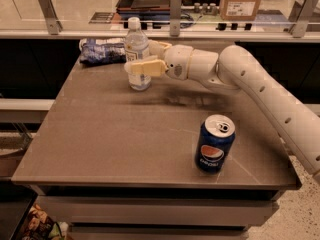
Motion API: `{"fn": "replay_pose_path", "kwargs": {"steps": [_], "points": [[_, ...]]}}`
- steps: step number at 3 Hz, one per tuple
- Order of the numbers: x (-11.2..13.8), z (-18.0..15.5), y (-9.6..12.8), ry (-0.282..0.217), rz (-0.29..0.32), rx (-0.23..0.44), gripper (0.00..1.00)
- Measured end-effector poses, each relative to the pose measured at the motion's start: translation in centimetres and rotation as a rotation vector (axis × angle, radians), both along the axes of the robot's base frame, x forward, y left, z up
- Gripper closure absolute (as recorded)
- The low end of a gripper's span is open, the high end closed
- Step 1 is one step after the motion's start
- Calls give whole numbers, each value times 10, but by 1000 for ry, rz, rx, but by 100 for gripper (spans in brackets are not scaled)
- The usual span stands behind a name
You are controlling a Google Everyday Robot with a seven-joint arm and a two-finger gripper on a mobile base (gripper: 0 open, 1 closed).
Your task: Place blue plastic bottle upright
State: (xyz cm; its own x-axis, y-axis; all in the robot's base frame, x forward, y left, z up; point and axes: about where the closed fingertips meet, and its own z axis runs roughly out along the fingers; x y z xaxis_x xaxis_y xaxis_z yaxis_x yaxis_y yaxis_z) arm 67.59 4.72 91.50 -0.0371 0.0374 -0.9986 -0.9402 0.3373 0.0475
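**Clear plastic bottle upright between the gripper's open jaws at the far left of the table**

Clear, thin-walled plastic makes up the blue plastic bottle (pixel 136 46), which has a white cap (pixel 133 22) and a pale label around its upper body. It stands upright towards the far left of the table (pixel 110 134), with its base apparently resting on the surface.

The gripper (pixel 137 60) reaches in from the right. Its jaws are wide open around the mid-body, below the label. One tan finger (pixel 147 67) crosses the near side, and the other lies behind the bottle.

The bottle is likely to be light and somewhat springy. Its walls would dent under hard pressure, its smooth skin may slip, and its tall, narrow shape tips easily. The middle of the body, where the jaws now sit, looks like the safest place to hold it.

The tabletop is matte grey-brown, flat and square-edged. A crinkled blue snack bag (pixel 102 50) lies just to the left of the bottle at the far edge. A dark blue Pepsi can (pixel 214 144), rigid and glossy, stands well apart at the near right. The cream-coloured arm (pixel 260 89) is smooth and rounded.
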Motion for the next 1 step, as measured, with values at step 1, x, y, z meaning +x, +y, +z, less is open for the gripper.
{"fn": "replay_pose_path", "kwargs": {"steps": [1], "points": [[0,0,0,0,0,0,0]]}}
